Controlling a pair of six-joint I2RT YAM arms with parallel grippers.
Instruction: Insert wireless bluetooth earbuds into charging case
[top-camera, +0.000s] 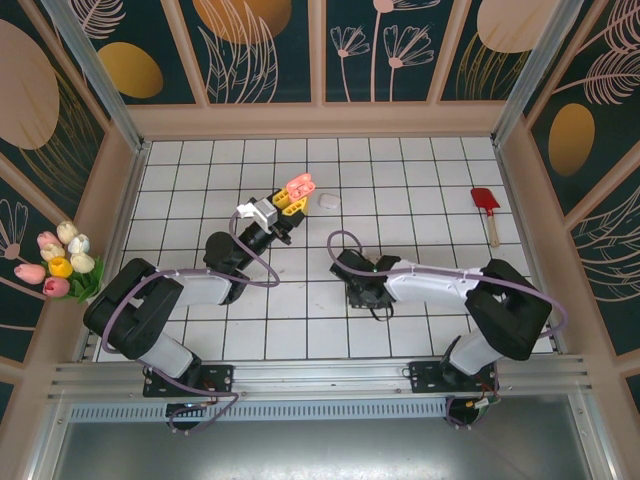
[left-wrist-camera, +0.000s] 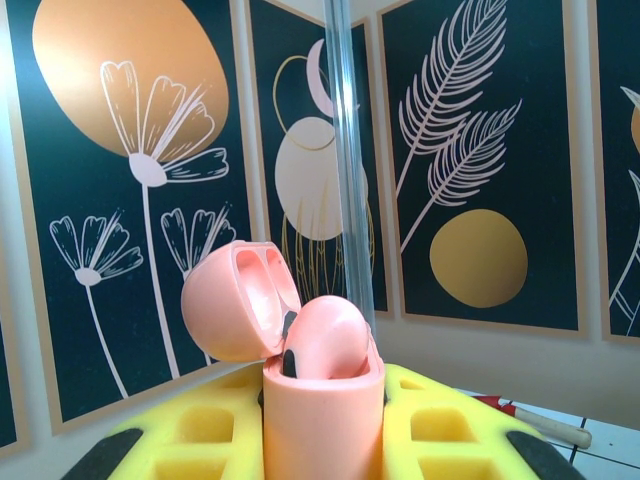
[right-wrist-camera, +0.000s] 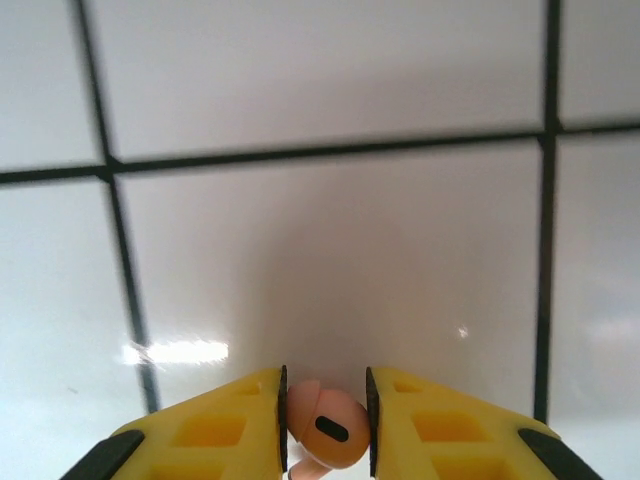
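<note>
Red spatula (top-camera: 485, 205) lies at far right on the white tiled table (top-camera: 420, 180), well apart from both arms. A white oval piece (top-camera: 328, 201) sits just right of the left arm's load. Tulips (top-camera: 60, 262) stand in front of the left wall.

The left gripper (top-camera: 287, 202) clamps the pink charging case (left-wrist-camera: 322, 420) upright. Its lid (left-wrist-camera: 238, 300) is hinged open, with one pink earbud (left-wrist-camera: 328, 338) seated inside.

The right gripper (right-wrist-camera: 326, 415) points down at a tile near mid-table. It is still part open, with the second pink earbud (right-wrist-camera: 330, 428) between its pads.

charging case (left-wrist-camera: 322, 420): smooth matt plastic | earbud (right-wrist-camera: 325, 428): smooth plastic | tiles (right-wrist-camera: 330, 250): glossy
</note>
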